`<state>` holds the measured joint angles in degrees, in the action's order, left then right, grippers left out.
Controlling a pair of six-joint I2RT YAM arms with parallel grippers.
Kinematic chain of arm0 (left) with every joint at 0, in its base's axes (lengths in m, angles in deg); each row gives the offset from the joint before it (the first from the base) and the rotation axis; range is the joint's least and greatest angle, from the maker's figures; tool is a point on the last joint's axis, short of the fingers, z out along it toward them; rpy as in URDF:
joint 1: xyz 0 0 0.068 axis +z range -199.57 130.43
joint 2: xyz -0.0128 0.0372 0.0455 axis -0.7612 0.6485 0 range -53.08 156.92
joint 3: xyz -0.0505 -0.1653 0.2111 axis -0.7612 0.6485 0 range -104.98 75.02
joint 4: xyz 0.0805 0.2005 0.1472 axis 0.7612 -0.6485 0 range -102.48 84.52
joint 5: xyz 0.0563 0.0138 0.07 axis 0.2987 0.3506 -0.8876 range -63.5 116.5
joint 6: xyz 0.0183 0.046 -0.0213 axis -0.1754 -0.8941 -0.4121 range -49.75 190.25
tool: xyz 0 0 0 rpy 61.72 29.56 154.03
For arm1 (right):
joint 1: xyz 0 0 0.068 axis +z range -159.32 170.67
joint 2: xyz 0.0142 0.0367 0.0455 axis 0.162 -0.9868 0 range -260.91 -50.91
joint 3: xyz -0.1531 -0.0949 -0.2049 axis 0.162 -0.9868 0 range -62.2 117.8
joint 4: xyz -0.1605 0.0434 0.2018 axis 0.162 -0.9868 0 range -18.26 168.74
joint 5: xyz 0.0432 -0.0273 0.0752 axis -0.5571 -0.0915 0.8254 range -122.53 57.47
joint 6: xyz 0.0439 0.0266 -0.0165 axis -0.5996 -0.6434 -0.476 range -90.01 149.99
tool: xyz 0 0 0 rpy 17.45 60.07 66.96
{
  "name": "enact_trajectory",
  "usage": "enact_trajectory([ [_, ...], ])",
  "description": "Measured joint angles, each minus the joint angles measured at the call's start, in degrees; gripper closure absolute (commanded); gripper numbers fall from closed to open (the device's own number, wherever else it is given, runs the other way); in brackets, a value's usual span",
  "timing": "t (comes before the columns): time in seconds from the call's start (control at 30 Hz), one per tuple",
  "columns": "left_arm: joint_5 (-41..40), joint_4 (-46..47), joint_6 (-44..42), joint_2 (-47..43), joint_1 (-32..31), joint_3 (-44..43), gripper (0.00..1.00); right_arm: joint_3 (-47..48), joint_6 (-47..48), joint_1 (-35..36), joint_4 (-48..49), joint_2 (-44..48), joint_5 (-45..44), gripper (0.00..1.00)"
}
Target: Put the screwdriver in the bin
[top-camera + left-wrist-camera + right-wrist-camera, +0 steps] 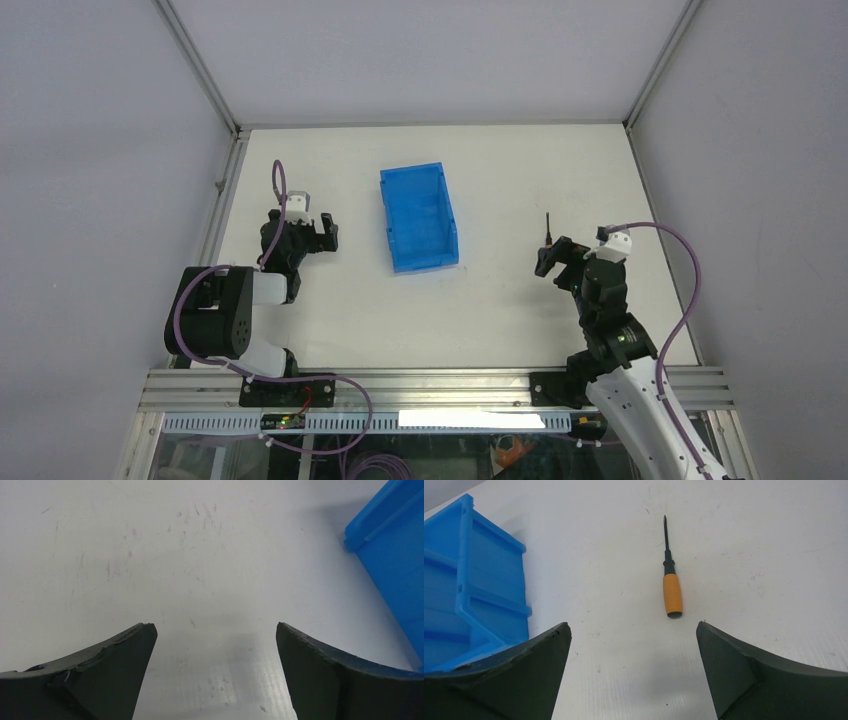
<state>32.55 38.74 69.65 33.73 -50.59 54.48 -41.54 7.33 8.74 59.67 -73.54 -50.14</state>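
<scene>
nothing done yet, as far as i can see.

nearest me: my right gripper (632, 630) hangs over the table (480, 320) w/ the jaws spread wide & nothing btwn them. just past the fingertips in the wrist view lies the screwdriver (668, 567), flat on the table, orange handle toward me, black shaft pointing away. it sits roughly in line w/ the gap, a bit right of the mid line, and touches neither finger. in the top view only the thin shaft shows beyond my gripper; the handle is mostly hidden behind it.

my left gripper (215, 627) is also wide open & empty. it hovers over bare table on the other side, w/ a corner of the bin (395, 555) at the right edge of its view. no part in this for now, i'd say.

further out, the bin (425, 262) sits mid-table btwn the two arms, open top up, long side running away from me. it's well apart from the screwdriver, off to its left. inside looks empty, only the ribbed floor.

so the whole job is left imo: go fwd & down onto the handle, close, lift, carry left over the bin rim, let go.
</scene>
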Motion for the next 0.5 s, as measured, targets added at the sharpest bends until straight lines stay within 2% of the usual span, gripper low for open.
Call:
enact_trajectory([
  [0.13,0.0,0.0,0.0,0.0,0.0,0.0,0.01,0.7,0.4,0.0,-0.3,0.5,0.6,0.01],
  [0.27,0.0,0.0,0.0,0.0,0.0,0.0,0.01,6.0,1.8,0.0,-0.5,-0.7,2.0,0.01],
  [0.37,0.0,0.0,0.0,0.0,0.0,0.0,0.01,16.8,2.8,0.0,-2.9,-7.9,0.4,0.01],
  [0.5,0.0,0.0,0.0,0.0,0.0,0.0,0.01,36.3,3.8,-0.5,-9.9,-23.3,-3.3,0.01],
])
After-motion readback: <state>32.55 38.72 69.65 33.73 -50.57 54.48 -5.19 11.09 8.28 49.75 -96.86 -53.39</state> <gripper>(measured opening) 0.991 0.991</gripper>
